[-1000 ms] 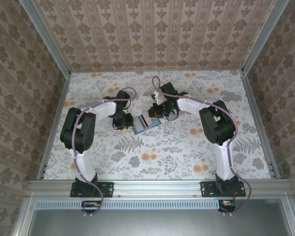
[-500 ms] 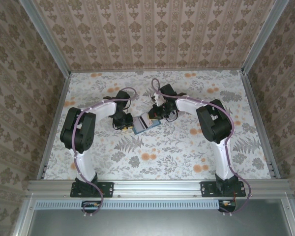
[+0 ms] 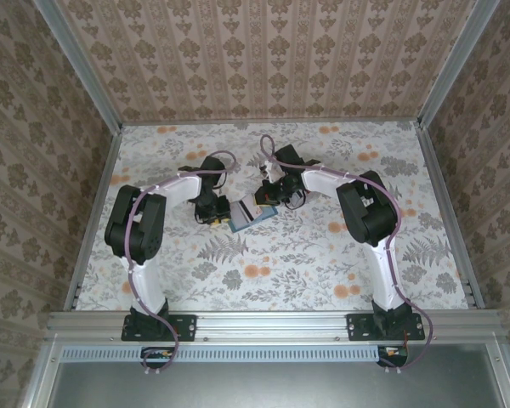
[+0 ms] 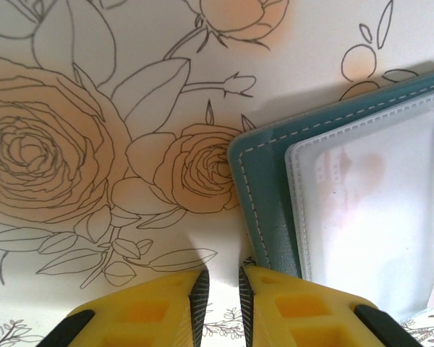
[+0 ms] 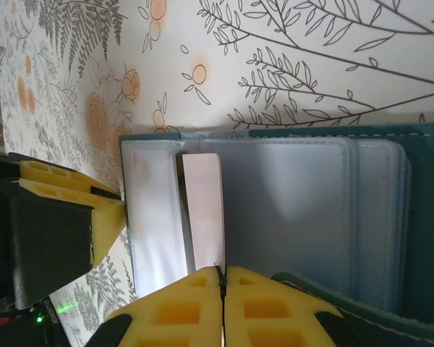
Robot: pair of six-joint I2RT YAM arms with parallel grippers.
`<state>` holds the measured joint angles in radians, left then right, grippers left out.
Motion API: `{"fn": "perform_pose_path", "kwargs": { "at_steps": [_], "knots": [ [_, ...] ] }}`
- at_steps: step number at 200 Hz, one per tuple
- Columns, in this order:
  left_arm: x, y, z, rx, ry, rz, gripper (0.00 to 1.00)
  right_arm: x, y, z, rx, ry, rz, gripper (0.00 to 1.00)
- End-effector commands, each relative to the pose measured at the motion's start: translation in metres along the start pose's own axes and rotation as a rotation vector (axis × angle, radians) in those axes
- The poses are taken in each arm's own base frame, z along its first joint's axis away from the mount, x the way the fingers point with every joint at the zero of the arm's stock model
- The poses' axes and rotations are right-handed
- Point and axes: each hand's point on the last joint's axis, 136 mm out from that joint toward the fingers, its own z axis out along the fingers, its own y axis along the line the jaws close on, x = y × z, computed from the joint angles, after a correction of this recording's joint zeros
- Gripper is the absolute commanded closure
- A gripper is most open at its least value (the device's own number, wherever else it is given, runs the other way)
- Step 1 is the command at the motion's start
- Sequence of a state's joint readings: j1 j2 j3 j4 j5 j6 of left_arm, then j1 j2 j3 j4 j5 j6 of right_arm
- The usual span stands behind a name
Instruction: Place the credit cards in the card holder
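floral-papered bench (image 3: 323, 255) walled by patterned beige panels (image 3: 263, 59). an open teal card holder (image 3: 248, 216) lies mid-bench between both arms. right pincer (image 5: 222, 269) clenched on a pale credit card (image 5: 202, 210) over its clear sleeve (image 5: 282, 210). left pincer (image 4: 220, 289) at the holder's edge, narrow gap, grip unclear.

Robot test enclosure in a lab-style setup. Damask-patterned wall panels (image 3: 272, 59) close in three sides of a floral-printed desk (image 3: 306, 272). Bare aluminium framing (image 3: 272, 323) edges it, and two robot arms (image 3: 140, 229) are bolted side by side to the near rail.
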<state>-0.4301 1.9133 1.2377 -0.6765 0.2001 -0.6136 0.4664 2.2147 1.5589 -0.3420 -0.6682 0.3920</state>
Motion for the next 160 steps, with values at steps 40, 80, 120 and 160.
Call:
{"fn": "perform_pose_path", "kwargs": {
  "at_steps": [40, 80, 120, 160],
  "knots": [
    [-0.02, -0.019, 0.028, 0.059, -0.052, 0.061, 0.75, 0.003, -0.001, 0.017, 0.11, -0.039, -0.131, 0.93],
    [-0.02, -0.02, 0.028, 0.06, -0.051, 0.06, 0.75, 0.011, 0.012, 0.017, 0.118, -0.043, -0.147, 0.92],
    [-0.023, -0.023, 0.029, 0.066, -0.054, 0.059, 0.75, 0.031, 0.02, 0.021, 0.189, -0.008, -0.212, 0.92],
    [-0.027, -0.025, 0.026, 0.068, -0.057, 0.063, 0.75, 0.042, 0.027, 0.038, 0.204, 0.037, -0.226, 0.92]
  ]
}}
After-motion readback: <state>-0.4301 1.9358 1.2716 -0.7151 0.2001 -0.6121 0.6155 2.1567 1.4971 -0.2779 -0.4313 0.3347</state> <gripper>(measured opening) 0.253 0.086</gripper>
